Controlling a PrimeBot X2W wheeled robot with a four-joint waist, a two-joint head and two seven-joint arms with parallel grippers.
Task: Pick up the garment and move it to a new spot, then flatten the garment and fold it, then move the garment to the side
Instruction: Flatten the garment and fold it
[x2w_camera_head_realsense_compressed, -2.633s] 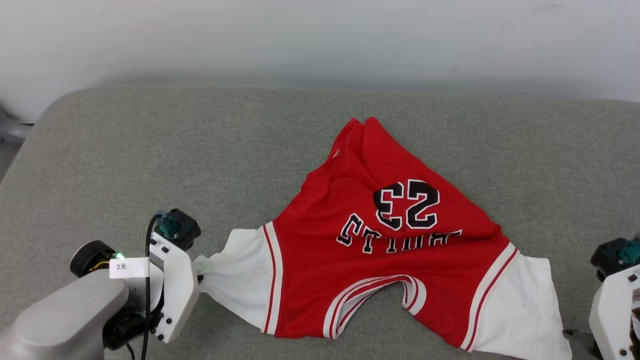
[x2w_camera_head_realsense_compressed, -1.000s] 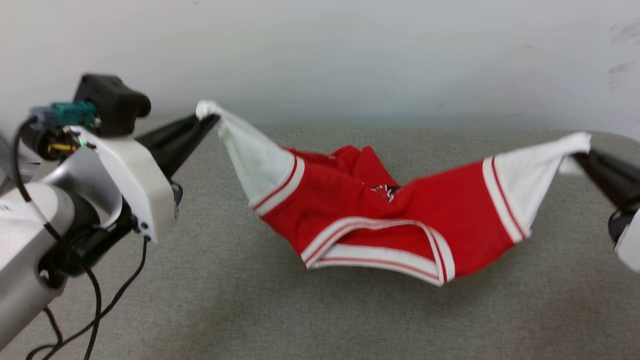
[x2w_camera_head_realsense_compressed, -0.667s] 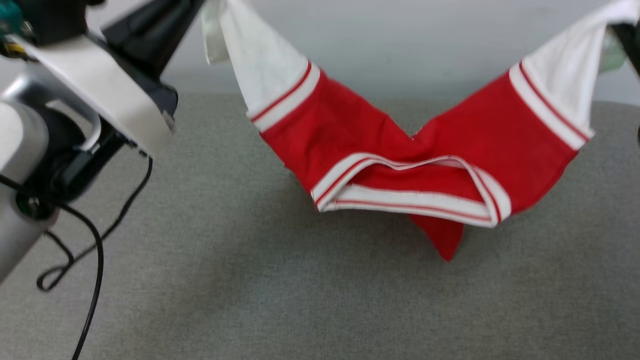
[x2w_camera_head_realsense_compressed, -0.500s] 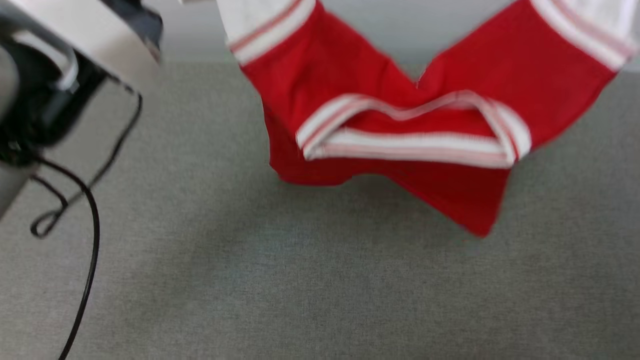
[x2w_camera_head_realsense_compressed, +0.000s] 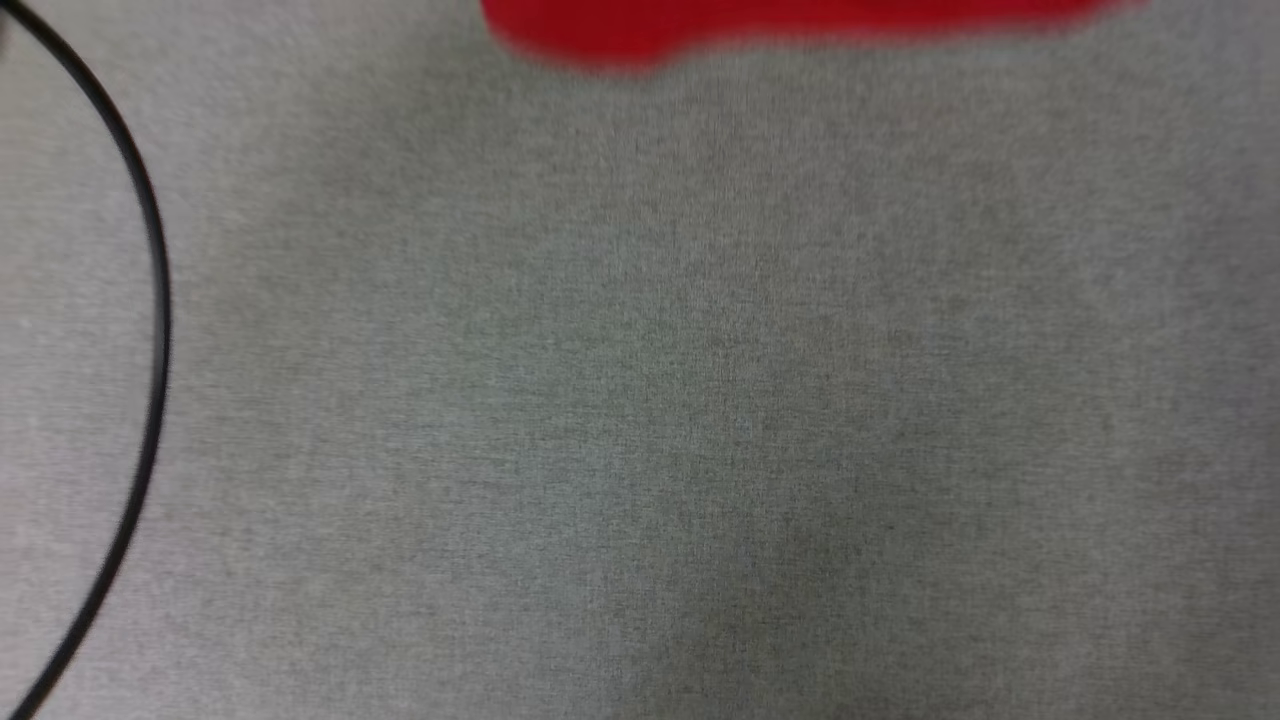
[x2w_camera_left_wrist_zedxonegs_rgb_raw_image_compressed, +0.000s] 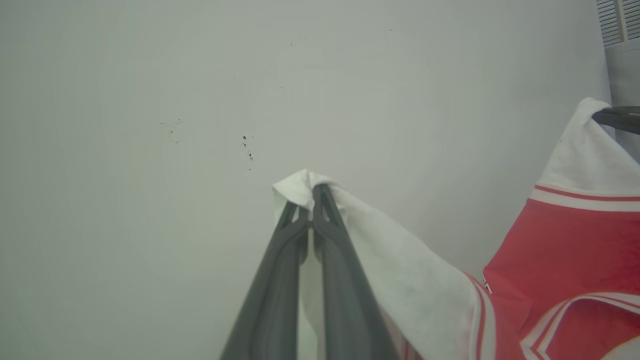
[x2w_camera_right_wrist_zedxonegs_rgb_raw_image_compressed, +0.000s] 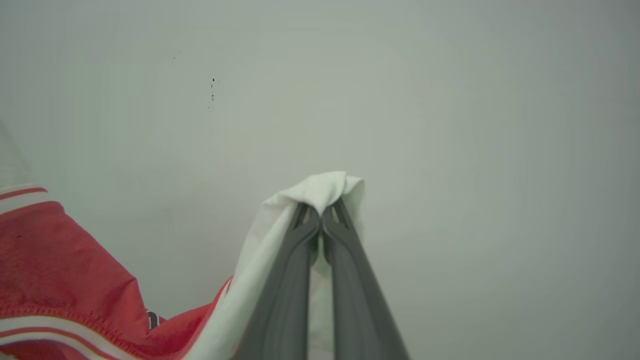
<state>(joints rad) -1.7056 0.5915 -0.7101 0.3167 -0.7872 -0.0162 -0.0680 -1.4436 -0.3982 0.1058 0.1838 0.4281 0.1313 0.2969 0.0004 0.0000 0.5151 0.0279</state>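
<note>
Grey woven fabric of the bench (x2w_camera_head_realsense_compressed: 640, 400) spans the head view. Garment (x2w_camera_head_realsense_compressed: 780, 25) is a smeared red strip along the top edge, centre-left to right; can't tell if that edge touches the bench. Thin black cable (x2w_camera_head_realsense_compressed: 150, 300) curves down the left side over the fabric

Left wrist view: left pincer (x2w_camera_left_wrist_zedxonegs_rgb_raw_image_compressed: 311, 200) has its fingers pressed together, pinching the tip of one white sleeve, with a bit of cloth bunched over the tips. Sleeve drapes down to the right, then striped red-and-white trim, then red body at lower right. Right pincer (x2w_camera_left_wrist_zedxonegs_rgb_raw_image_compressed: 617, 119) enters at the right edge as a dark tip, the other white sleeve peaked up at it. So the garment hangs slung between the two pincers. Behind it is a plain pale wall (x2w_camera_left_wrist_zedxonegs_rgb_raw_image_compressed: 150, 225) with a few dark specks, and a slatted vent (x2w_camera_left_wrist_zedxonegs_rgb_raw_image_compressed: 617, 20) in the top right corner

Right wrist view: right pincer (x2w_camera_right_wrist_zedxonegs_rgb_raw_image_compressed: 320, 212) fingers pressed together, pinching the other white sleeve, cloth folded over the tips. Sleeve falls away to lower left; red body with striped trim fills the lower left corner, with a small scrap of black print at its edge. Pale wall behind
</note>
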